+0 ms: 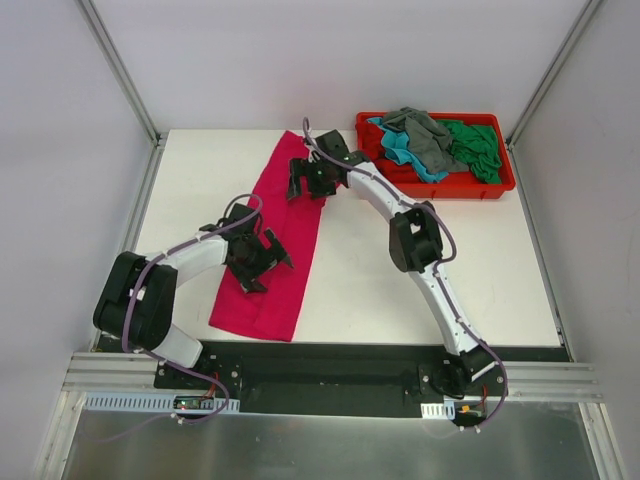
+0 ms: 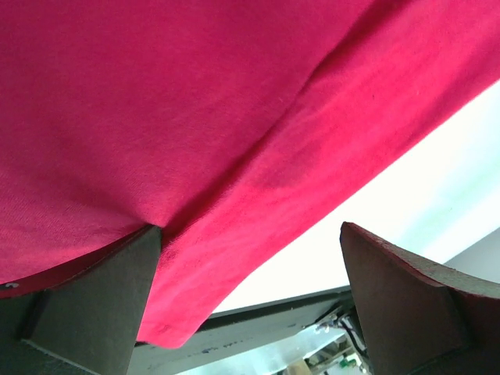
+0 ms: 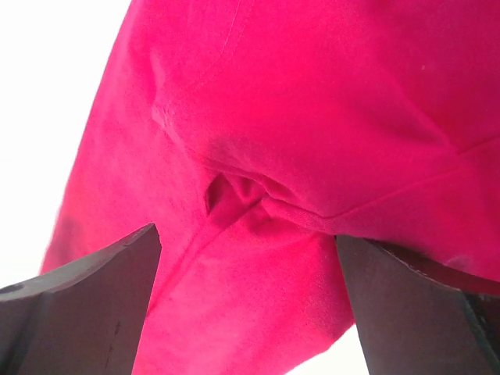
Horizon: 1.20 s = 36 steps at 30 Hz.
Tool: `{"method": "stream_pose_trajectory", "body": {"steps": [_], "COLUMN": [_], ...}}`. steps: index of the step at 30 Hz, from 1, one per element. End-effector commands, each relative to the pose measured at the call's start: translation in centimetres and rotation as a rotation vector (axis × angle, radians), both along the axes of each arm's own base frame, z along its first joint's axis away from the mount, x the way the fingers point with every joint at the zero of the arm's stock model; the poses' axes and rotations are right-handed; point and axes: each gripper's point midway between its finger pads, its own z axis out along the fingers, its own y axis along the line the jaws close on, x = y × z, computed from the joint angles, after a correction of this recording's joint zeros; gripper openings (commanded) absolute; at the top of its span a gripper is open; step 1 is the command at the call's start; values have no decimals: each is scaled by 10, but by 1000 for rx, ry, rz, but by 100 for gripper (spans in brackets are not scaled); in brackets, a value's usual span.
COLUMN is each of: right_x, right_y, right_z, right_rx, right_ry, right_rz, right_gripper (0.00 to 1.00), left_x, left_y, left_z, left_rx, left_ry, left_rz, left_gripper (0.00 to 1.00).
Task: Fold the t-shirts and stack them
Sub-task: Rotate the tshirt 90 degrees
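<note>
**Both grippers are standing open over the folded pink shirt**

The magenta t-shirt [image 1: 275,270] is lying on the table [image 1: 400,290] as a long narrow strip. It is starting just beside the left end of the red tray [image 1: 440,188] and running away from the tray toward the near left. The right gripper [image 1: 307,190] is hovering over the strip end closest to the tray, jaws apart, with a small pucker of cloth between them. The left gripper [image 1: 268,274] is farther from the tray, also with jaws apart; one finger [image 2: 101,289] is touching the cloth edge. Inside the tray the grey [image 1: 425,135], teal [image 1: 400,150] and green [image 1: 478,148] shirts are waiting in a heap.

I am judging that a pinch may catch only the top layer, so the fold opens. Uneven lifting by the two arms could twist the strip.

No brand, label or writing is readable anywhere.
</note>
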Motion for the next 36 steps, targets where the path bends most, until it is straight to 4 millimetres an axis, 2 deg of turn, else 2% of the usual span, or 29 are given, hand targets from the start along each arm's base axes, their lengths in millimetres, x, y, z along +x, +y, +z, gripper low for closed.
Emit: {"method": "stream_pose_trajectory", "body": {"steps": [1, 3, 6, 8, 11, 15, 18, 23, 27, 30, 33, 34, 36], "right_x": [10, 17, 15, 19, 32, 50, 57, 60, 57, 44, 15, 1, -26], "right_y": [44, 53, 57, 45, 15, -15, -18, -9, -4, -9, -20, -25, -39], "right_z": [0, 10, 10, 4, -3, -7, -3, 8, 39, 81, 131, 161, 177], "right_rx": [143, 188, 187, 143, 63, 75, 106, 155, 173, 113, 77, 79, 49], "right_ry": [-38, -59, -68, -70, -61, -9, -9, -30, -82, -186, -260, -305, -332], "right_rz": [0, -5, -7, -40, -144, -238, -246, -217, -161, -78, 28, 52, 75], "right_gripper": [96, 96, 96, 96, 96, 96, 96, 96, 96, 96, 96, 96, 96], "left_x": [-26, -26, -22, -19, -12, -6, 1, 17, 24, 27, 18, 13, 2], "left_y": [-16, -24, -28, -28, -31, -32, -35, -45, -51, -52, -52, -49, -31], "left_z": [-17, -16, -17, -17, -18, -21, -20, -10, 1, 21, 53, 62, 70], "left_rx": [2, -4, 0, 9, 14, 25, 25, 17, 4, -7, -53, -57, -1], "left_ry": [107, 107, 96, 90, 81, 86, 78, 30, -10, -84, -161, -196, -244], "left_rz": [-40, -62, -82, -83, -93, -85, -85, -110, -123, -153, -220, -234, -231], "left_gripper": [99, 99, 99, 99, 99, 99, 99, 99, 99, 99, 99, 99, 99]}}
